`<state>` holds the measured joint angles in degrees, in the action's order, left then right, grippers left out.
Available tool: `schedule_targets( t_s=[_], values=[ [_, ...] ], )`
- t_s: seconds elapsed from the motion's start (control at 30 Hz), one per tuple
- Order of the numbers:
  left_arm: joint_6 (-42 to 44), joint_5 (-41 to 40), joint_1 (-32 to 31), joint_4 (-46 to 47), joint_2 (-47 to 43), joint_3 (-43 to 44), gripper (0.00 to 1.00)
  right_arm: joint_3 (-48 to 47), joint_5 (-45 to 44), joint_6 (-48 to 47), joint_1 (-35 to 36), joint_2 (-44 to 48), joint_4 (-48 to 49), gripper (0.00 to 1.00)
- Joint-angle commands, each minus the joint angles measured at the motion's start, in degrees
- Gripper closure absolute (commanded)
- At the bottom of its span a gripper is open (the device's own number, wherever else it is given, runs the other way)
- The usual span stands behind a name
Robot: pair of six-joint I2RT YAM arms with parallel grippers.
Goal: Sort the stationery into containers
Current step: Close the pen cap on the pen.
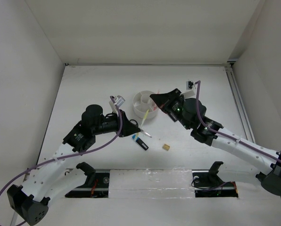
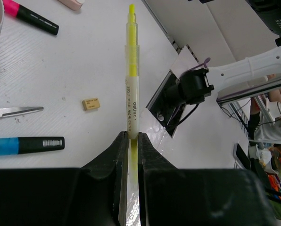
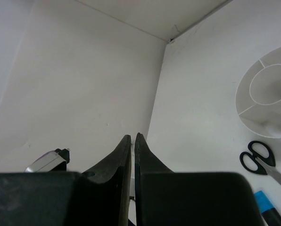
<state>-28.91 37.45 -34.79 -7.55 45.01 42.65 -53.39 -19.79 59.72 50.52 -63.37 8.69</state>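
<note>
My left gripper (image 2: 130,135) (image 1: 138,128) is shut on the lower end of a thin pale yellow highlighter (image 2: 131,70) (image 1: 145,117), which sticks out toward the white divided tub (image 1: 141,100) (image 3: 253,123). My right gripper (image 3: 132,136) (image 1: 152,97) hovers at the tub's right side, shut with nothing in it. On the table lie black-handled scissors (image 3: 256,158) (image 2: 15,112), a blue-and-black highlighter (image 2: 27,145) (image 1: 141,143), a tan eraser (image 2: 91,103) (image 1: 166,147), a pink-and-black highlighter (image 2: 32,16) and a pinkish eraser (image 2: 72,4).
White walls close in the table at the back and both sides. A metal rail (image 1: 238,101) runs along the right edge. The arm mounts (image 1: 211,181) sit on a taped strip at the near edge.
</note>
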Motion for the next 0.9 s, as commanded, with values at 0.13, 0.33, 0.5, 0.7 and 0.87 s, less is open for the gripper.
schedule_targets(
  t_s=[0.13,0.33,0.5,0.7,0.87],
  values=[
    [1.0,-0.6,0.0,2.1,-0.9,-0.5,1.0,1.4,-3.2,0.1,1.2,1.1,4.3,1.0],
    [0.5,-1.9,0.0,2.1,-1.4,0.1,1.0,2.6,-3.9,0.1,1.2,1.7,4.9,1.0],
    [0.5,-2.6,0.0,2.1,-0.9,0.1,1.0,2.6,-3.2,0.1,1.2,2.2,4.9,1.0],
    [0.0,-3.3,0.0,2.1,-0.9,0.1,1.0,3.1,-2.6,-0.4,1.2,2.2,5.5,1.0],
    [0.0,-3.9,0.0,2.1,-0.9,0.1,1.0,3.1,-2.0,-0.4,1.2,1.2,6.6,1.0]
  ],
)
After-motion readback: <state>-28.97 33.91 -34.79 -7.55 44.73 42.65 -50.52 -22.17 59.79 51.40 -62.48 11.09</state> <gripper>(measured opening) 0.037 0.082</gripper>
